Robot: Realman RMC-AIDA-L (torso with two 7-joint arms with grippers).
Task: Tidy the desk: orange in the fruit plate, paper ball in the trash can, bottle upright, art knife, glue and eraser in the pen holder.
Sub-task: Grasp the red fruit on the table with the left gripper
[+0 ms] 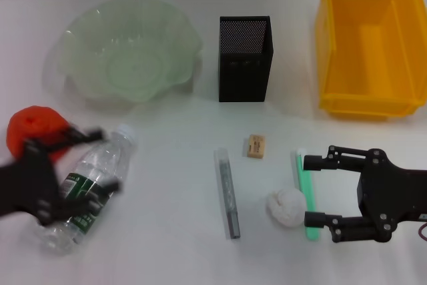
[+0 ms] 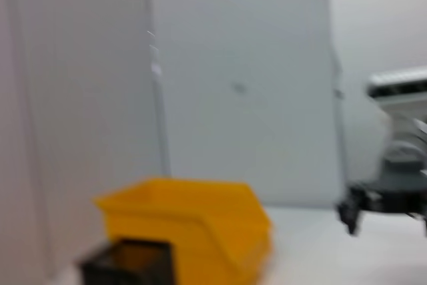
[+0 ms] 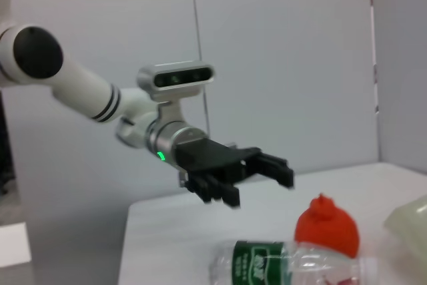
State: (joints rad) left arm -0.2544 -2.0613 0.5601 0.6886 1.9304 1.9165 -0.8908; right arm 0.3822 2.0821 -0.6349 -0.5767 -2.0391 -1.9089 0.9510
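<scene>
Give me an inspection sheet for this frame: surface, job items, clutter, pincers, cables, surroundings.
Surface: white table.
Job items: orange and lying bottle at the left edge; fruit plate without fruit; pen holder upright; trash can far right; eraser, paper ball, grey stick and green stick loose on the table.
Clutter: nothing seen.
Pincers: left pincer open over bottle and orange; right pincer open high above the green stick, beside the paper ball.
Cables: red wire by the right arm.
Surroundings: plain light wall.
</scene>
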